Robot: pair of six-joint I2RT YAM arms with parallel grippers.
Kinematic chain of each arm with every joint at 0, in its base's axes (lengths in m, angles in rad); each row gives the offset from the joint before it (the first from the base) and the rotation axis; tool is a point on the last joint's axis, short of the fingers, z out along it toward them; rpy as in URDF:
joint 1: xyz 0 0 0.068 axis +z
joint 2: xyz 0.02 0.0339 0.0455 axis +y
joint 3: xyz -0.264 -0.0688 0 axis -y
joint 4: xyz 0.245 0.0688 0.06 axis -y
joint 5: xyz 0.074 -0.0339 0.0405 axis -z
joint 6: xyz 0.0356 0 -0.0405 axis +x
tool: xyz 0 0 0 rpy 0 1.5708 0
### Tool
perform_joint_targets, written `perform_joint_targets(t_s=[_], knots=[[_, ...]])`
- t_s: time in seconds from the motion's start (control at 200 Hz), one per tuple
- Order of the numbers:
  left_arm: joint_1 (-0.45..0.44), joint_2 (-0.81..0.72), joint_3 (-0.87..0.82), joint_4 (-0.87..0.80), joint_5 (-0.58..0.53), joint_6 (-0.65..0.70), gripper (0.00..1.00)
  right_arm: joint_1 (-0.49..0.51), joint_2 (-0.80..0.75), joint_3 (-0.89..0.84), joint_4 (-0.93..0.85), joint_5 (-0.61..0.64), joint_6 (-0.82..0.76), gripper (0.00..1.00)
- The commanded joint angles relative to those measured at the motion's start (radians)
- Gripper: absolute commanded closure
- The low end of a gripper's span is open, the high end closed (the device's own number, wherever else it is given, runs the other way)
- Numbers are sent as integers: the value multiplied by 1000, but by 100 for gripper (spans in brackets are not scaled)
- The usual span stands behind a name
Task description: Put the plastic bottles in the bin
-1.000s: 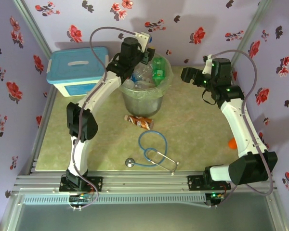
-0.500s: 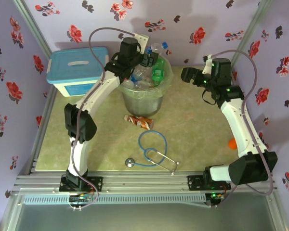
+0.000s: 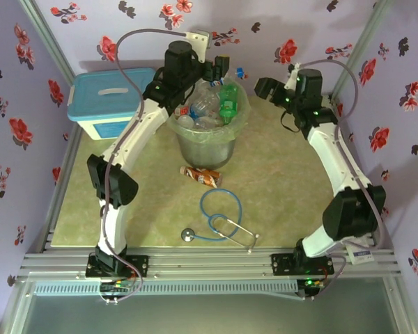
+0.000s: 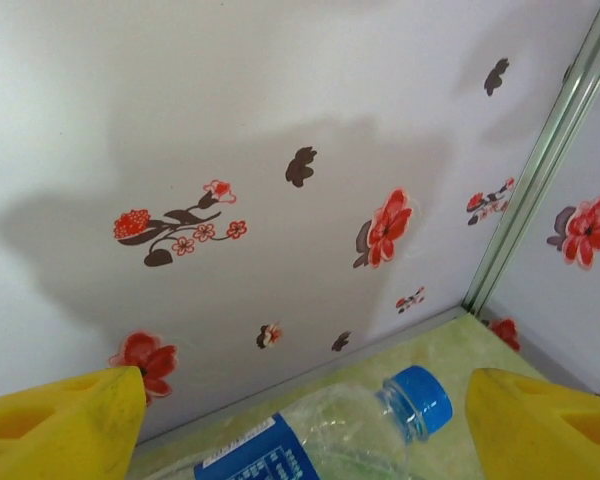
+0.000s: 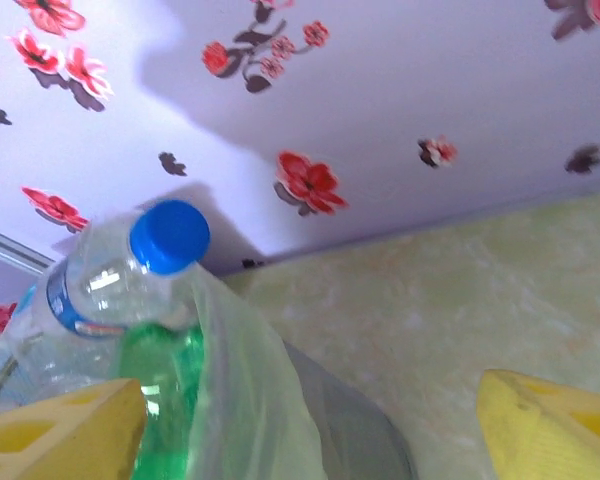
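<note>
— Now, what has changed at the round grey-green translucent bin [image 3: 207,149] in the last second?

— Two items. First, the left gripper [image 4: 302,390] has shifted and hangs over the bin's far rim. Its yellow fingers [image 4: 60,415] stand wide apart and hold nothing. A clear plastic bottle with a blue cap and blue label [image 4: 325,435], mostly hidden a second ago, lies at that far rim. Its cap sticks out beyond the rim, and the bottle sits just below the fingers, apart from them.

— Released, then?

— In my judgement, yes. But it is perched on the heap, not settled inside, and it could roll off behind the bin.

— And the right side?

— The right gripper [image 5: 310,410] has moved from right of the bin to just beside its far-right rim. The jaws are wide with nothing in them. They face the blue cap, a green plastic bottle [image 5: 160,385] and the clear bag liner [image 5: 245,370].

— Work outstanding?

— The bin is heaped with clear plastic bottles [image 3: 205,111]. One small bottle with an orange-brown label [image 3: 200,175] lies on the table [image 3: 285,181] just in front of the bin, untouched. I judge it the next pick. The blue-tubed stethoscope [image 3: 219,219], further in front of the bin, is no part of the task.
</note>
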Motion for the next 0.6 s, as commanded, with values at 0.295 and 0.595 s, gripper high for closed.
perform_joint_targets(t_s=[0.295,0.595], knots=[[35,113,14,-54,15,-101,47,83,282,274,225,27,125,33],[45,80,-89,-22,31,-144,75,142,341,359,192,-9,93,48]])
